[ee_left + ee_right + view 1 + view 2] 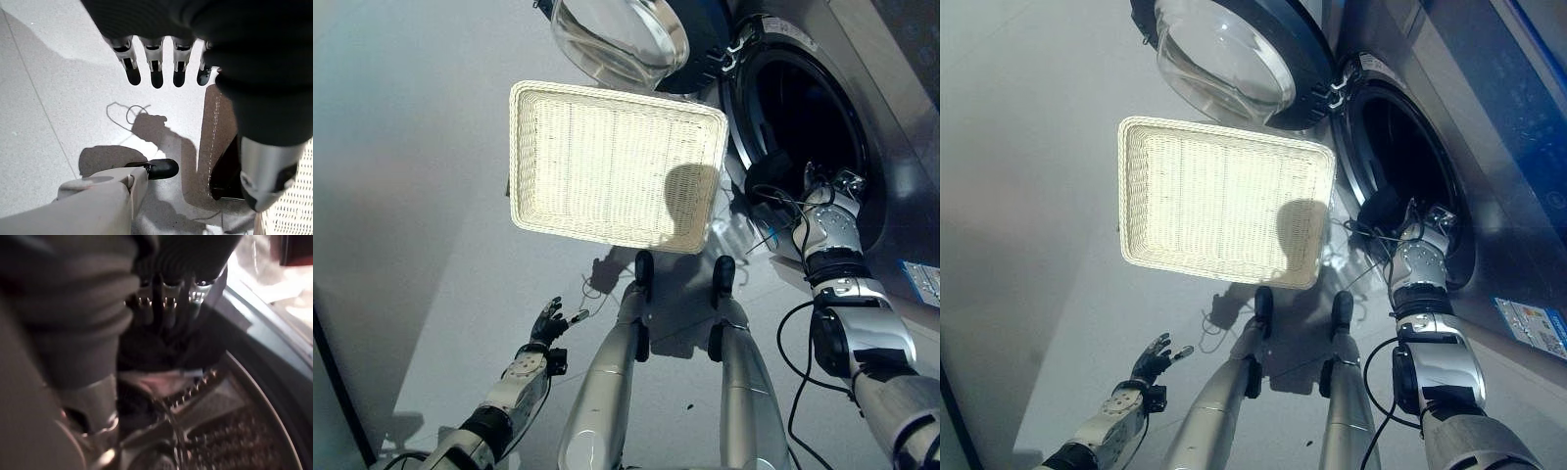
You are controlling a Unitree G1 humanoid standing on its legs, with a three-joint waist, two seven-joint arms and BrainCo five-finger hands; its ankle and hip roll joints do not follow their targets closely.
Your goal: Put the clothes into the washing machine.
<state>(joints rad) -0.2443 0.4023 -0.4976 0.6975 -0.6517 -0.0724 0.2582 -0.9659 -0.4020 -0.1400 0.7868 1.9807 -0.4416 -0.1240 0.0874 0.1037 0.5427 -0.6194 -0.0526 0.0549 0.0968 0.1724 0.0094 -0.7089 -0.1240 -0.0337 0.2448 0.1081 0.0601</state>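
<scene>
Washer (891,127) stands with its round opening facing the floor area; its door (626,39) is swung wide open, glass bowl showing, hinged at the opening's edge. White wicker basket (524,211) sits on the floor just beside the washer, below the door, nothing visible inside it.

Right hand (822,201) is at the lower rim of the washer opening, reaching in. A dark garment (769,181) lies bunched on that rim, partly inside the drum, touching the hand. In the right wrist view the fingers (168,308) point down into the dark cloth (156,350), and the perforated drum wall (234,426) shows past it. The fingertips look sunk in the cloth, but cannot tell if they are curled round it or just pressing it.

Left hand (546,323) hangs low over the bare floor (411,147), well apart from the washer and to the left of the robot's legs. Its fingers (155,68) are straight and spread in a row, thumb apart, holding nothing, touching nothing.

So: the clothes are the dark garment at the washer mouth, half in, under the right hand. Nothing else of cloth seen in the basket or on the floor.
</scene>
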